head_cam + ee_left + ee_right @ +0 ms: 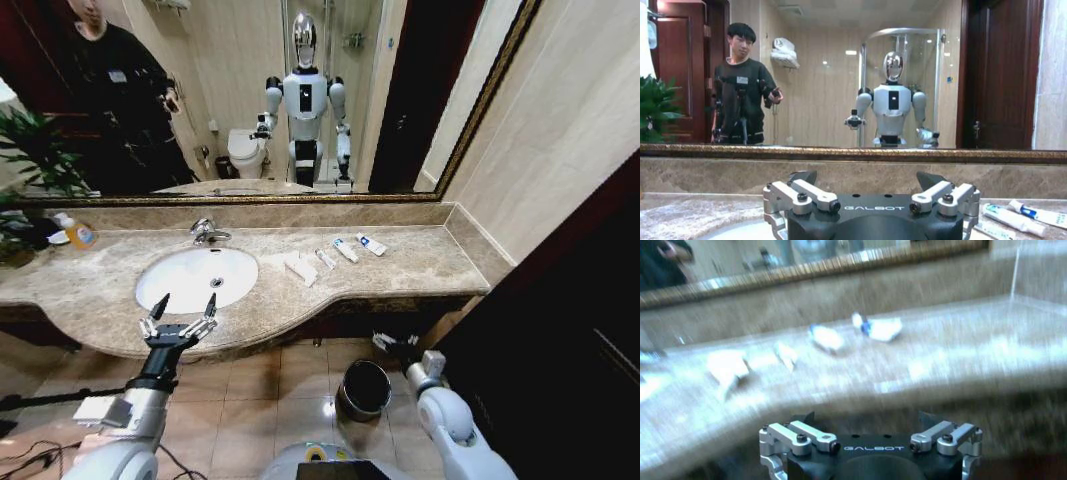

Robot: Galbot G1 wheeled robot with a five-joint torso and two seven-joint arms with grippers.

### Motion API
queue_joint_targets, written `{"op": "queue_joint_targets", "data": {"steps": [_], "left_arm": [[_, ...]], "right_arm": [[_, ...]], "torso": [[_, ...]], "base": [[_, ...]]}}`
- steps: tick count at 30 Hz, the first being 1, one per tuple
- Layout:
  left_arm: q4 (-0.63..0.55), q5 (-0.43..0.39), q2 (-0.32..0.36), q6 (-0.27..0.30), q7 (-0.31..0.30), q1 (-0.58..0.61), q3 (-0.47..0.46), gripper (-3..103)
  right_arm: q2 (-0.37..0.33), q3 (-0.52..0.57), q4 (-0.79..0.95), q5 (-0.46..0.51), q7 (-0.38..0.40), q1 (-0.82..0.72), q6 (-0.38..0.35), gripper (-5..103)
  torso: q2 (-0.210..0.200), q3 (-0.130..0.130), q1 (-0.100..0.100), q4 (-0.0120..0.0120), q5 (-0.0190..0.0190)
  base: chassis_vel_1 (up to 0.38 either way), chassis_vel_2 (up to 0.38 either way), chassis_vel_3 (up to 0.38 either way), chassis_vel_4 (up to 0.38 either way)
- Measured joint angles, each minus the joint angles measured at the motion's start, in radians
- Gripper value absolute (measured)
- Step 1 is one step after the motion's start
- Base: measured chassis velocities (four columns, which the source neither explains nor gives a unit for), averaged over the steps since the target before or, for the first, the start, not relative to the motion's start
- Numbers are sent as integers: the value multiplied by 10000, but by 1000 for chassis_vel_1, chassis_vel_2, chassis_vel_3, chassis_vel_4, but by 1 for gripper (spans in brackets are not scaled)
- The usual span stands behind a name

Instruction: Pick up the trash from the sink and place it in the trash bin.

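The left end effector [180,314] hovers with fingers spread at the desk's front edge, the sink [196,277] just beyond it. The trash [330,255] lies farther right on the desk [420,262]. The right end effector [392,343], open and empty, moves fast at about desk height before the front edge, presumably on its way to the trash.

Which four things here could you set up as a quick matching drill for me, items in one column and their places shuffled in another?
Things:
1. trash
2. trash bin
3. left gripper
4. orange soap bottle

Places:
A. on the floor below the counter
B. at the counter's front edge, before the sink
C. countertop, right of the basin
D. far left of the countertop

Pairs: 1-C, 2-A, 3-B, 4-D
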Motion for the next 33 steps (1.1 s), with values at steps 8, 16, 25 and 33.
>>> {"op": "queue_joint_targets", "data": {"steps": [8,16,25,33], "left_arm": [[0,0,0,0,0,0,0,100],[0,0,0,0,0,0,0,100],[0,0,0,0,0,0,0,100],[0,0,0,0,0,0,0,100]], "right_arm": [[-435,-240,333,586,-889,1145,-545,100],[-608,-887,-1472,800,-1988,3095,-669,100],[-716,-2216,-3441,984,-2180,5447,-769,100],[-490,-3557,-4546,1129,-2149,6883,-967,100]], "torso": [[0,0,0,0,0],[0,1,0,0,2],[0,2,1,1,0],[-1,2,1,1,-2]], "base": [[0,0,0,0],[0,0,0,0],[0,0,0,0],[0,0,0,0]]}}
